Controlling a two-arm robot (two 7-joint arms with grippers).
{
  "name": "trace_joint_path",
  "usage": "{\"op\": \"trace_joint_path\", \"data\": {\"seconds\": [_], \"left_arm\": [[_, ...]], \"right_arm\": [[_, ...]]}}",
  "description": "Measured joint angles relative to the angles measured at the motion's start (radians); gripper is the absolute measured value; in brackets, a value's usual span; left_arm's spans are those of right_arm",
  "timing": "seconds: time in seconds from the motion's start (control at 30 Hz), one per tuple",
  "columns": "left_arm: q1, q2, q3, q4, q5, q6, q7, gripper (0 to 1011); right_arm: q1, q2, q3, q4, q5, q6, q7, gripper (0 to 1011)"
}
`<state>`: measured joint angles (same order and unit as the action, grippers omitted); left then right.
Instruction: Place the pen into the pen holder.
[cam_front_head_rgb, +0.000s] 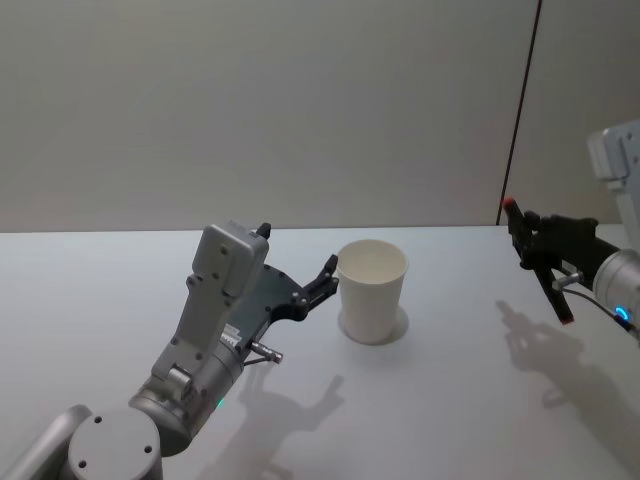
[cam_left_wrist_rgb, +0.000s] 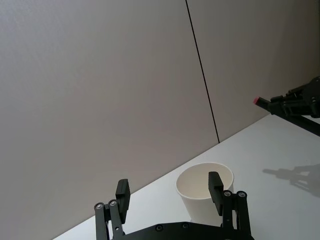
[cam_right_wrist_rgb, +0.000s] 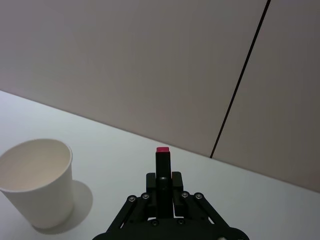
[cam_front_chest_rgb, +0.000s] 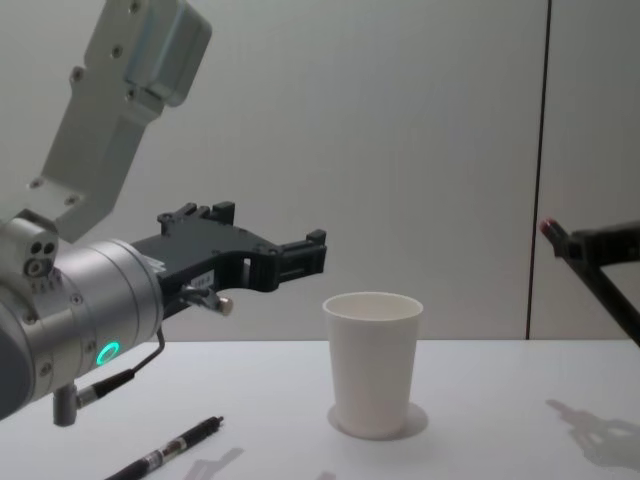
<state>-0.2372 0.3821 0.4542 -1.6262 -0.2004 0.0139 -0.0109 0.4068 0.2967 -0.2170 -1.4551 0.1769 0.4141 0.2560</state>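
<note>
**Held pen stands to the right of the pen holder, tilted and not yet over its mouth**

Head view: the right tool (cam_front_head_rgb: 525, 242) hangs above the right side of the surface (cam_front_head_rgb: 450, 400), closed on a slim dark pen (cam_front_head_rgb: 509, 206). The pen's red end points up and away and its other end slants down toward the robot. The pen holder (cam_front_head_rgb: 372, 290) stands upright near the middle, well apart from that tool and to its left. The left tool (cam_front_head_rgb: 298, 247) has its fingers spread, one tip just beside the holder's rim.

Left wrist view: the left tool's two fingers (cam_left_wrist_rgb: 122, 194) stand wide apart and grip nothing. The holder's open mouth (cam_left_wrist_rgb: 200, 205) lies just beyond them. The pen's red end (cam_left_wrist_rgb: 258, 100) shows farther off.

Right wrist view: the pen (cam_right_wrist_rgb: 162, 159) rises between the shut fingers, and the holder (cam_right_wrist_rgb: 37, 190) sits on the surface off to one side, its mouth open and nothing visible inside.

Chest view: the left tool (cam_front_chest_rgb: 300, 255) hovers higher than the holder's rim (cam_front_chest_rgb: 372, 370) and clear of it. A second pen (cam_front_chest_rgb: 170, 452) lies flat on the surface under the left arm, its long axis slanting away toward the holder. The right tool (cam_front_chest_rgb: 592, 245) is also above rim height.

As a judgement, the left tool is nearer the holder, but the right one has a pen in hand. The move therefore turns on carrying that pen leftward over the mouth and bringing its slanted axis upright before lowering.
</note>
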Motion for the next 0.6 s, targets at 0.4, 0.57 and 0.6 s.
{"op": "trace_joint_path", "data": {"seconds": [0.4, 0.57, 0.6], "left_arm": [[0.0, 0.0, 0.0, 0.0, 0.0, 0.0, 0.0, 1003], [0.0, 0.0, 0.0, 0.0, 0.0, 0.0, 0.0, 1003], [0.0, 0.0, 0.0, 0.0, 0.0, 0.0, 0.0, 1003]], "right_arm": [[-0.012, -0.016, -0.018, 0.008, -0.03, -0.225, -0.013, 165], [-0.009, -0.029, -0.027, 0.034, -0.04, -0.334, -0.017, 165], [-0.008, -0.031, -0.028, 0.038, -0.042, -0.348, -0.018, 165]]}}
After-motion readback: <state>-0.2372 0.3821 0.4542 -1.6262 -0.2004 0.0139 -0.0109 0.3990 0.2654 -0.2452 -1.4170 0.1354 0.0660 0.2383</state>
